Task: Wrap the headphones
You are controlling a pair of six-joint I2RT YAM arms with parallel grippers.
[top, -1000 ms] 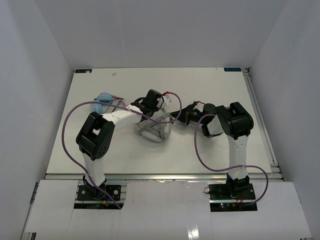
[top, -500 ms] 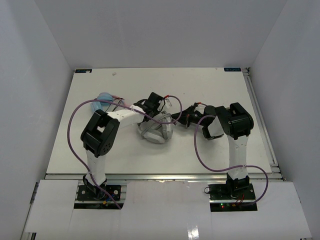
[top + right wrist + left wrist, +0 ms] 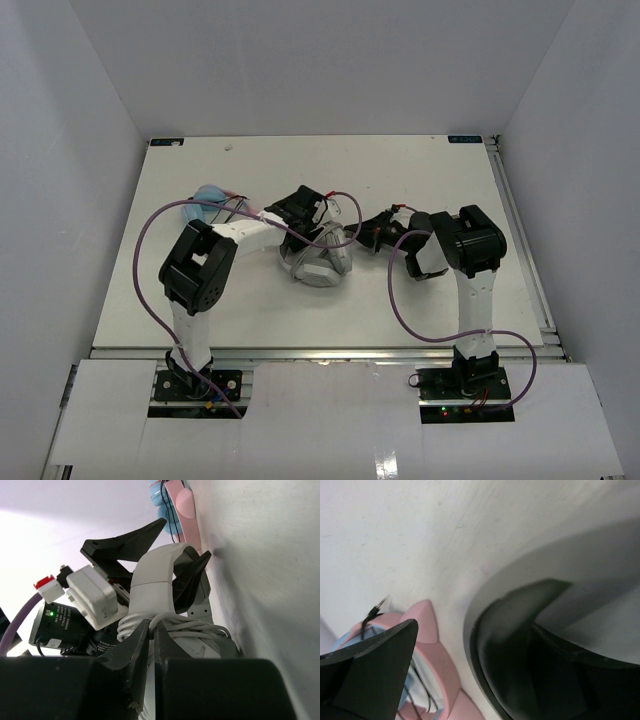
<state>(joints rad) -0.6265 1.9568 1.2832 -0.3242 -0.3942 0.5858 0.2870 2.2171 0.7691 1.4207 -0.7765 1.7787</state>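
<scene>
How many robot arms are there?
2. The left arm rises at the near left of the table and reaches the headphones in the middle. The right arm rises at the near right and reaches them from the other side.

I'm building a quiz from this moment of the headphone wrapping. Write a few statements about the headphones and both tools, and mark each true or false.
1. The headphones lie near the middle of the table. True.
2. The right tool is spread wide, far from the cable. False: its fingers are nearly together, with the cable at their tips.
3. The left tool has a finger on each side of the headband. True.
4. In the top view, the blue-and-pink bundle sits to the right of the headphones. False: it lies to their left.
</scene>
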